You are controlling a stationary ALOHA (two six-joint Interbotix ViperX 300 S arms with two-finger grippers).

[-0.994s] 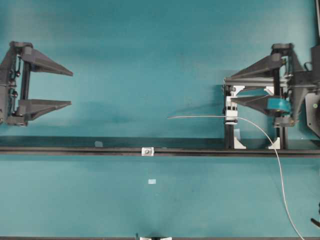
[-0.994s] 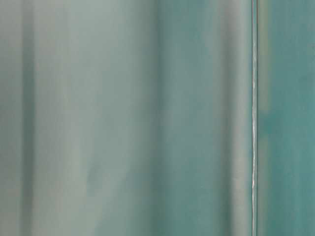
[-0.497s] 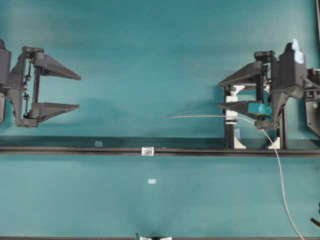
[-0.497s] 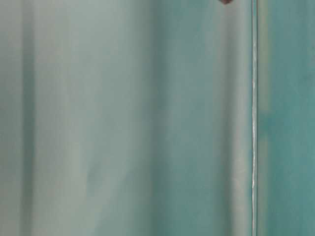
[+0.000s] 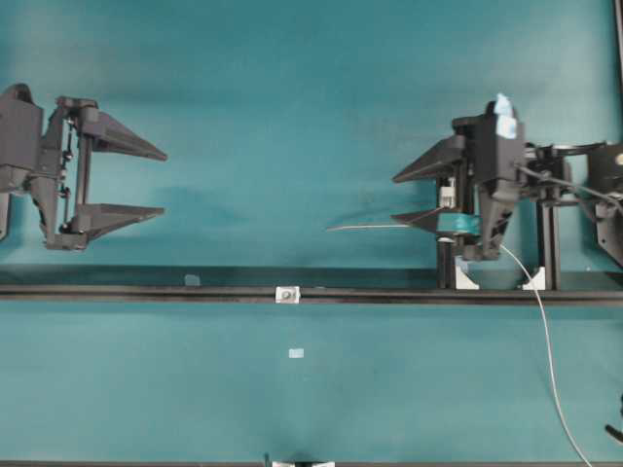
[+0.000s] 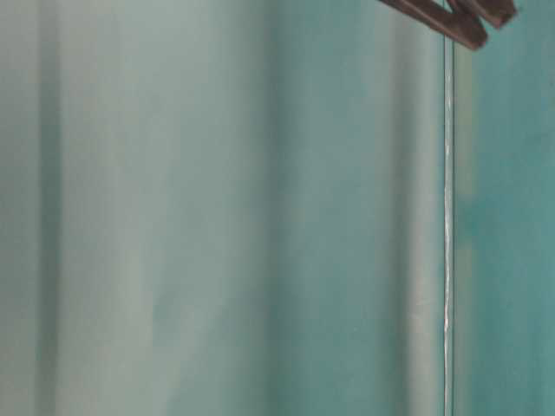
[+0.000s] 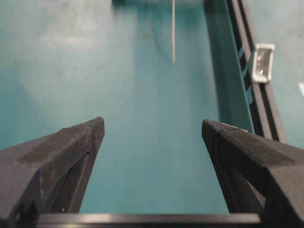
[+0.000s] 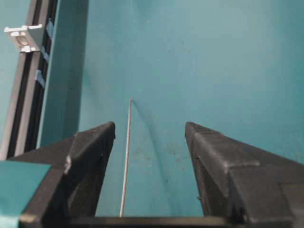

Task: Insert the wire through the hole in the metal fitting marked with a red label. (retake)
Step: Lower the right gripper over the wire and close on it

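Note:
The wire lies level over the teal table, its free end pointing left, and curves down to the lower right behind my right gripper. In the right wrist view the wire runs between the spread fingers, close to the left-hand one, untouched. My right gripper is open above it. The metal fitting sits on the black rail, its hole a dark spot at the centre; the fitting also shows in the right wrist view. No red label shows. My left gripper stands open and empty at the far left, facing the wire's tip.
A black rail crosses the table from left to right. A black stand with white feet rises under my right gripper. A small pale tag lies below the rail. The table-level view is blurred; dark fingertips show at its top.
My right gripper has moved left over the stand, so its fingers now flank the wire. My left gripper has shifted right. The wire and fitting have stayed put.

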